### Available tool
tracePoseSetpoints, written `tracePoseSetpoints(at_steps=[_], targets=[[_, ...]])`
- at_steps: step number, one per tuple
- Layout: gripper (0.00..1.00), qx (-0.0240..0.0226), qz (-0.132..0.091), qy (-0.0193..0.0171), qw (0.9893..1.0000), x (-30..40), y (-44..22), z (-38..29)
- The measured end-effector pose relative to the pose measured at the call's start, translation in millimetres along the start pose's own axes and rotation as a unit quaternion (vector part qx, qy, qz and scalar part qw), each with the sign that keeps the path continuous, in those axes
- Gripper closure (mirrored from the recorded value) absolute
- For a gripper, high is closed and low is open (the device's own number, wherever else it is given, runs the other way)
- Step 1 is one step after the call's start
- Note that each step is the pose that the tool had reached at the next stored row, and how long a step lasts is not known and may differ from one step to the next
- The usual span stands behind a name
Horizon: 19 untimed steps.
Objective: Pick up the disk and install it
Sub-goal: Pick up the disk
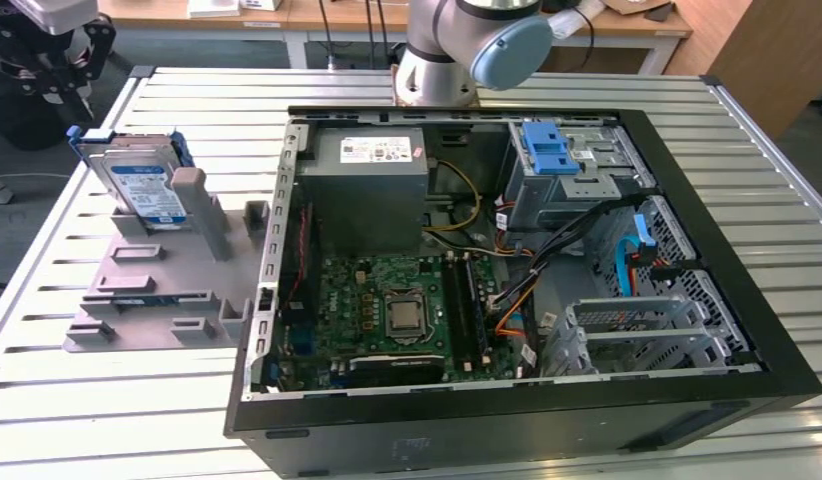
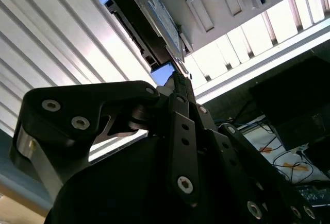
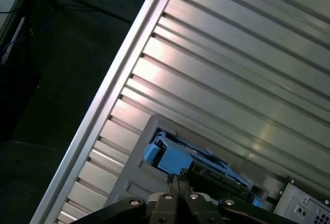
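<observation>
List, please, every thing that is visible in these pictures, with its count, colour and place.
disk: one, silver-black with white-and-blue label, in a blue carrier, standing in the holder
holder: one, grey, on the table at the exterior view's left of the case
computer case: one, black, open, middle of the table
power supply: one, grey, inside the case at its far side
motherboard: one, green, on the floor of the case
drive bay: one, grey metal with a blue latch, far corner of the case
table: one, silver, slatted, under everything
arm: one, grey with blue caps, behind the case
hand: one, black, shut and holding nothing, above the disk
</observation>
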State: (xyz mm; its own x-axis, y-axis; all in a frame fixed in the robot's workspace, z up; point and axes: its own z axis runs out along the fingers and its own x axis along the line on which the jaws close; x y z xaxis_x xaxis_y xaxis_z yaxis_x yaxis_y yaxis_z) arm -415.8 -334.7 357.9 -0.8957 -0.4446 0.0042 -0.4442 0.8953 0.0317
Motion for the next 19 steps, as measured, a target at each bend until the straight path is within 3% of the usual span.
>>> tracePoseSetpoints(at_steps=[5, 10, 15, 19], targets=[[0.89, 0.0001, -0.025, 0.0008, 0.9997, 0.1, 0.1, 0.0], [0.89, 0.0002, -0.051, 0.0016, 0.9987, 0.1, 0.1, 0.1], [0.89, 0.0003, -0.076, 0.0024, 0.9971, 0.1, 0.1, 0.1], [0.89, 0.0004, -0.101, 0.0032, 0.9949, 0.1, 0.1, 0.2]])
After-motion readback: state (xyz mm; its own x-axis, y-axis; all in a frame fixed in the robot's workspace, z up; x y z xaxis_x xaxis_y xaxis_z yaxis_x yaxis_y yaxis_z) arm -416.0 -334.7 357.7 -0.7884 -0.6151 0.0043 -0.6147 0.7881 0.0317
